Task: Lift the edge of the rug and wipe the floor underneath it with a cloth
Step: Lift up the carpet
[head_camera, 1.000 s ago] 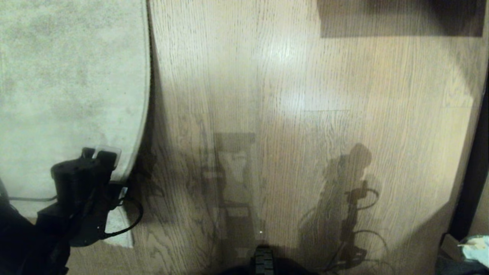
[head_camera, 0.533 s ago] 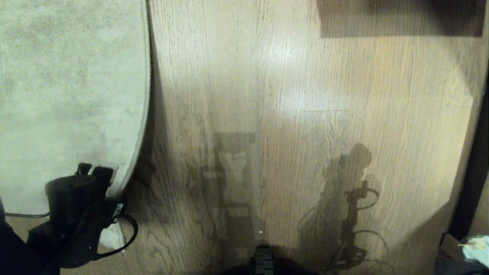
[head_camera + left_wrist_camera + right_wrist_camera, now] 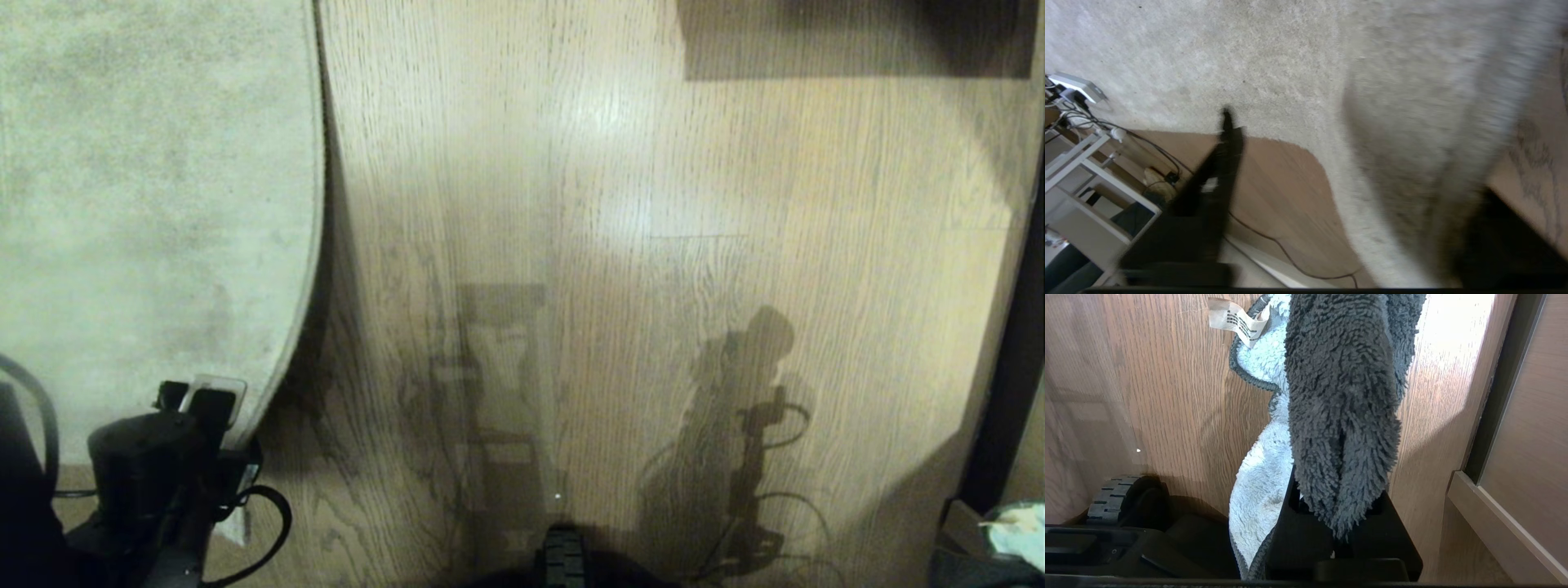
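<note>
The left end effector [image 3: 200, 392] sits at the rug edge [image 3: 306, 269] with fingers apart around its border, not yet clamped. The right end effector [image 3: 1339, 510], clamped on the grey-and-white cloth [image 3: 1339, 400], hangs beside the base. Lifting and wiping the floor [image 3: 653, 245] seem still ahead.

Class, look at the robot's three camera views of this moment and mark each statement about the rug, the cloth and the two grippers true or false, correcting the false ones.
1. The cloth is clamped in the right gripper. True.
2. The cloth is solid pink. False: it is dark grey and pale blue-white.
3. The left gripper is at the rug edge. True.
4. The rug covers the whole floor. False: most of the floor in the head view is bare wood.
</note>
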